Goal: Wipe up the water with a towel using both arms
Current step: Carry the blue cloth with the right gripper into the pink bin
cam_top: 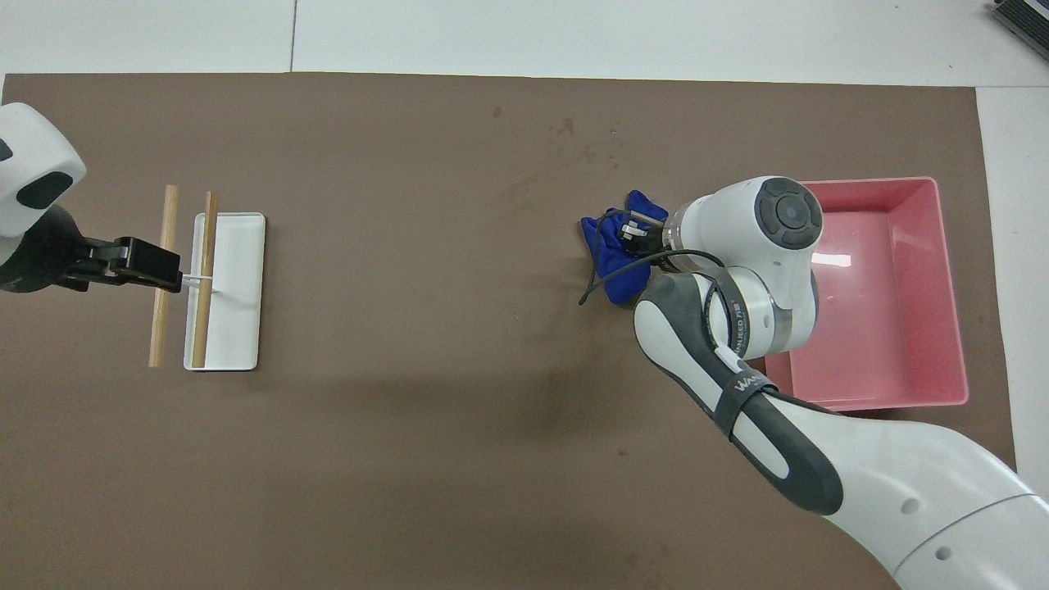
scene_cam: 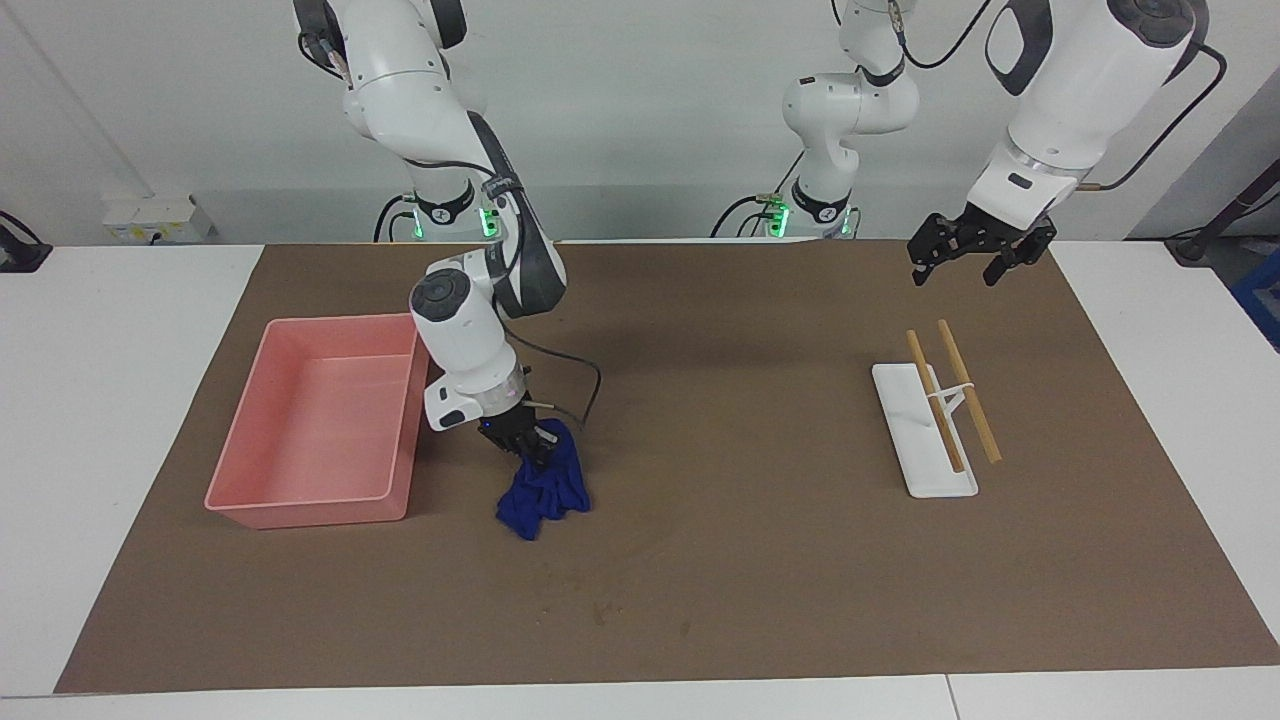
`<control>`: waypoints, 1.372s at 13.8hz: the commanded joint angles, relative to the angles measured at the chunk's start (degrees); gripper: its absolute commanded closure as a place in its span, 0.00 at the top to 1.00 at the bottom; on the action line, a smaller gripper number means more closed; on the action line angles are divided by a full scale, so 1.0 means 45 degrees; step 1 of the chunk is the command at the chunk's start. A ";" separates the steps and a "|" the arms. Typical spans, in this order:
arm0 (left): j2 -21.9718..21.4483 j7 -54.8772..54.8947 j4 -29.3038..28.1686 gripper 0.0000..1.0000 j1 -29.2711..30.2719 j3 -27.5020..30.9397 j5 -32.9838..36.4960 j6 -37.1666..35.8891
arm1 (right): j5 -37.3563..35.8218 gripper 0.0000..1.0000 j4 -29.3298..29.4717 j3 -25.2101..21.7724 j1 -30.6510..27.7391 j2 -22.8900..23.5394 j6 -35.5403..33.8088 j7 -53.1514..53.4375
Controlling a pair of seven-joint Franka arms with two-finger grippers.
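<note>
Brown matting covers the desk (scene_cam: 700, 600); the right gripper (scene_cam: 528, 443), at the pink tray's (scene_cam: 310, 500) three o'clock in the facing view, has its jaws clamped on the bunched towel (scene_cam: 545, 490). Dragged while so crumpled, it might smear rather than soak. At two o'clock the left gripper (scene_cam: 975, 255) waits above the white rack (scene_cam: 925, 470), jaws wide.

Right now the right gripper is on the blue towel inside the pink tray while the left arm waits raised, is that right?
Not quite. The right gripper is on the towel, but the towel lies on the brown mat beside the pink tray, not in it; the facing view shows this. The left gripper does wait raised.
</note>
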 commanded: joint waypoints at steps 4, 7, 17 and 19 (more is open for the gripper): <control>-0.0423 0.0128 -0.0068 1.00 -0.0198 0.0175 0.0160 -0.0609 | -0.0328 0.00 -0.1040 0.0125 -0.0953 -0.1491 -0.3604 0.1492; -0.0384 0.0108 0.0203 1.00 0.0035 0.0154 -0.0131 -0.0432 | -0.0328 0.00 -0.1217 0.0145 -0.0992 -0.2506 -0.5944 0.1512; -0.0599 0.0147 -0.0068 1.00 0.0291 0.0154 -0.0777 -0.0413 | -0.0502 0.00 -0.0084 0.0027 -0.2276 -0.5535 -0.9020 0.0561; -0.0599 0.0185 -0.0068 1.00 0.0291 0.0174 -0.0777 -0.0394 | -0.0659 0.00 -0.0277 0.0066 -0.3505 -0.5576 -0.8768 -0.1524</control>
